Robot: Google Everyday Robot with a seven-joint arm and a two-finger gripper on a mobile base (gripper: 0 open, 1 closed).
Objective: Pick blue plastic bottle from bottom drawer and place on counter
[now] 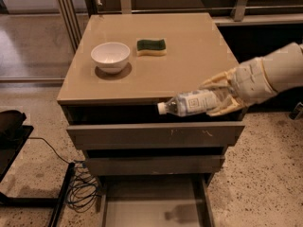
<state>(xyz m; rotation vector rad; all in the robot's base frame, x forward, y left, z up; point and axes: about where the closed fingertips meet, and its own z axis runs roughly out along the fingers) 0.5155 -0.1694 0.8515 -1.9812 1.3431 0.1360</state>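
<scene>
My gripper [221,94] comes in from the right and is shut on the blue plastic bottle [191,102]. The bottle is clear with a white cap and a white label. It lies horizontal, cap pointing left, in the air at the counter's front edge, right of centre. The counter [189,56] is a glossy beige-tan top. The bottom drawer [151,205] is pulled open below, with the bottle's shadow on its flat inside.
A white bowl [110,56] stands on the left of the counter. A green and yellow sponge [151,46] lies to the right of it at the middle. Two grey drawer fronts [151,136] sit above the open drawer. Black cables [80,190] lie on the floor at left.
</scene>
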